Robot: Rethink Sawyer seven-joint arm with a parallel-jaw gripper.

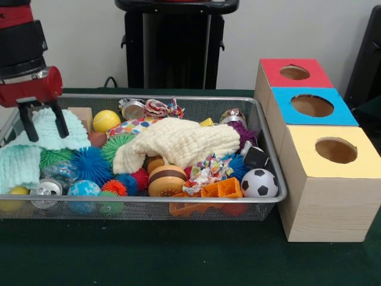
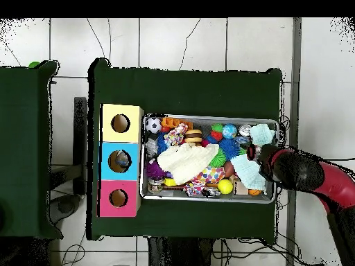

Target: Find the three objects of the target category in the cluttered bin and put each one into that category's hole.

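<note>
Three boxes (image 1: 315, 119) with holes, red, blue and yellow, stand beside the wire bin (image 1: 269, 156). We see the gripper (image 1: 43, 123) spread wide and empty over the pale green cloth (image 1: 55, 130) at the bin's end. A cream cloth (image 1: 178, 143) covers toys mid-bin; a soccer ball (image 1: 259, 183) sits nearest the boxes.
</note>
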